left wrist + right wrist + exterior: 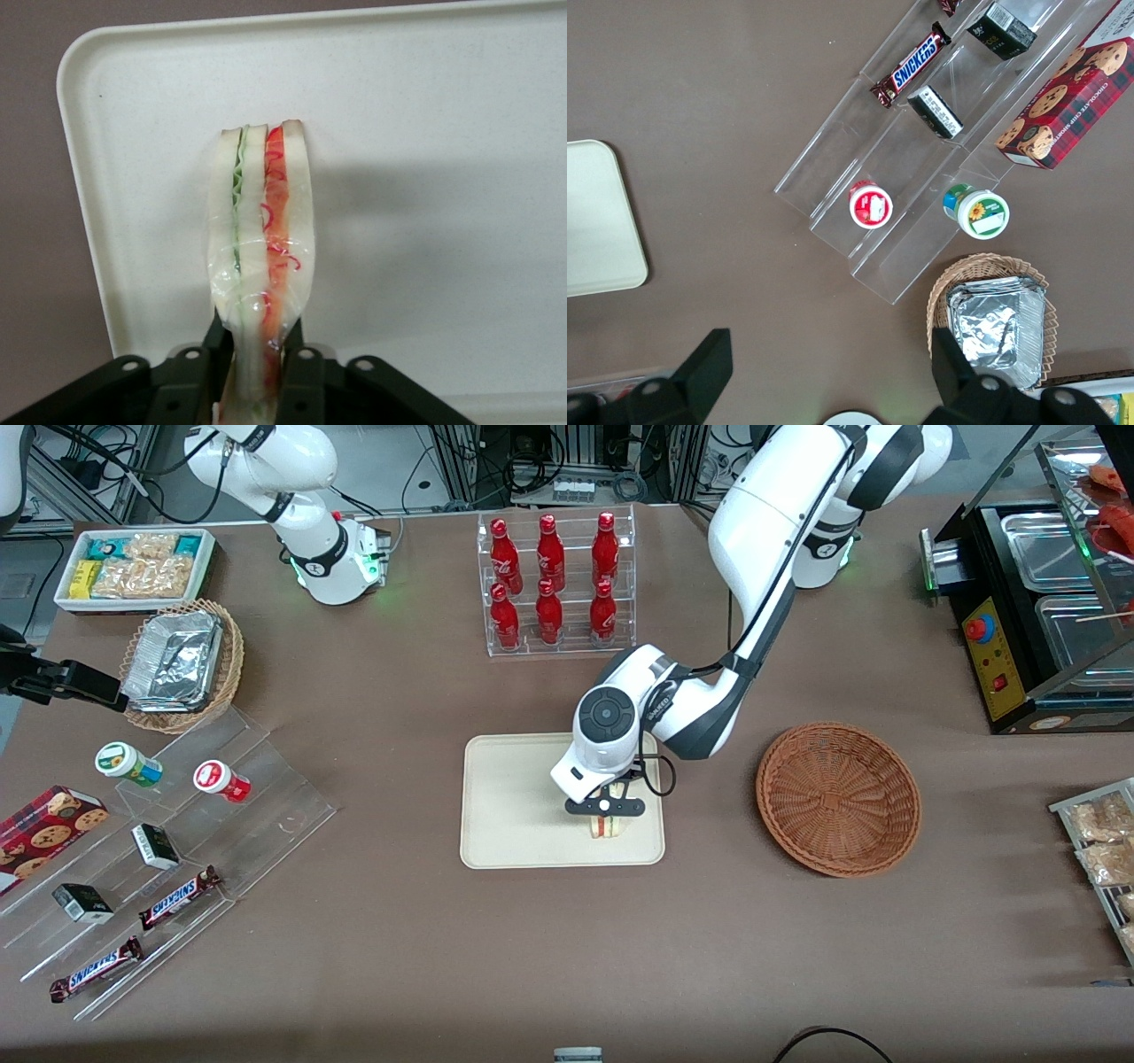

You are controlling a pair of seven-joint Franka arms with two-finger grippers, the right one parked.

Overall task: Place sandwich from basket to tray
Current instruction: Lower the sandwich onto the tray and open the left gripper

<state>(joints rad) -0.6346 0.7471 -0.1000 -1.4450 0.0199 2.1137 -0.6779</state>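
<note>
Placing step: the triangular white-bread sandwich (259, 232) with red and green filling is held over the flat cream-beige tray (505, 797)

The black two-finger gripper (605, 807) is clamped on the wedge's lower end; next, a release onto the tray seems called for; the round reddish-brown wicker basket (838, 797) lies empty toward the working arm's end

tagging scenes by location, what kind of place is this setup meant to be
Likely a mock snack shop or kiosk counter in a robot lab: a clear rack of red soda bottles, Snickers bars on acrylic steps, a food warmer. The gripper holds a wrapped sandwich over the serving tray, beside the empty basket.
</note>
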